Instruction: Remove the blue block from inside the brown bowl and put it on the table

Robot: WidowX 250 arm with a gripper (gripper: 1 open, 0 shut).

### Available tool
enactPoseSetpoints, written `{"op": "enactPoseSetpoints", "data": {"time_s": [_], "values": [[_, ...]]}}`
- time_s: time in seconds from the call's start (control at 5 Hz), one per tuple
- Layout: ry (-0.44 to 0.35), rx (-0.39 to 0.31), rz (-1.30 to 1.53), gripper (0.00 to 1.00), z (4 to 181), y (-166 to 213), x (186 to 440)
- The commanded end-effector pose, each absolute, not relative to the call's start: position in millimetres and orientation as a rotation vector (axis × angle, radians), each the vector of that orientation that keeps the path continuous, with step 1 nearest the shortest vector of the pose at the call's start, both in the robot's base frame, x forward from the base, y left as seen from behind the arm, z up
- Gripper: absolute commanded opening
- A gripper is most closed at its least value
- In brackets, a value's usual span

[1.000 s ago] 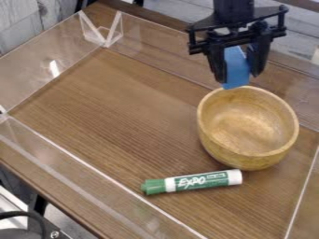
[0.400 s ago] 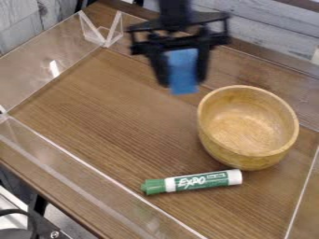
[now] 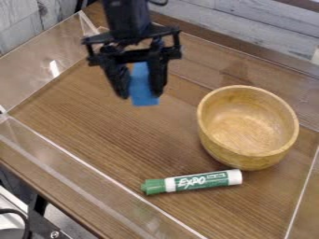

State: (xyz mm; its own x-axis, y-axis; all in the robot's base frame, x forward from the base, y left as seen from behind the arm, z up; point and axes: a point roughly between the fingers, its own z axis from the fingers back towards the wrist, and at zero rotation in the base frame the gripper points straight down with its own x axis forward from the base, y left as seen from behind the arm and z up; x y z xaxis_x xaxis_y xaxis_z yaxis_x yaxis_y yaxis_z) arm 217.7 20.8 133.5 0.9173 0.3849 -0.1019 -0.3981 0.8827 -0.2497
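Green-capped and white, a marker (image 3: 189, 182) lies nearest on the dark wood table (image 3: 88, 121), just in front of the brown bowl (image 3: 248, 125), whose hollow holds nothing. Further back and to the left, well apart from the bowl, the black tool (image 3: 141, 82) hangs above the table with its jaws clamped on the blue block (image 3: 145, 84), held clear of the surface.

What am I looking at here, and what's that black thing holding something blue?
It is the end of a robot arm, seen by one camera looking down at the table from the side. The black part is its gripper, whose jaws are shut on the blue block, held in the air above the wood. To the right sits an empty brown bowl. A green-capped marker lies in front of the bowl. Clear plastic walls border the tabletop.
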Motion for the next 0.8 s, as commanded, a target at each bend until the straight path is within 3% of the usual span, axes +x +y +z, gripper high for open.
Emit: {"op": "enactPoseSetpoints", "data": {"time_s": [0.0,0.6], "values": [[-0.015,-0.262,0.354,0.00,131.2,23,214],[-0.063,-0.232,0.287,0.00,82.1,19,209]]}}
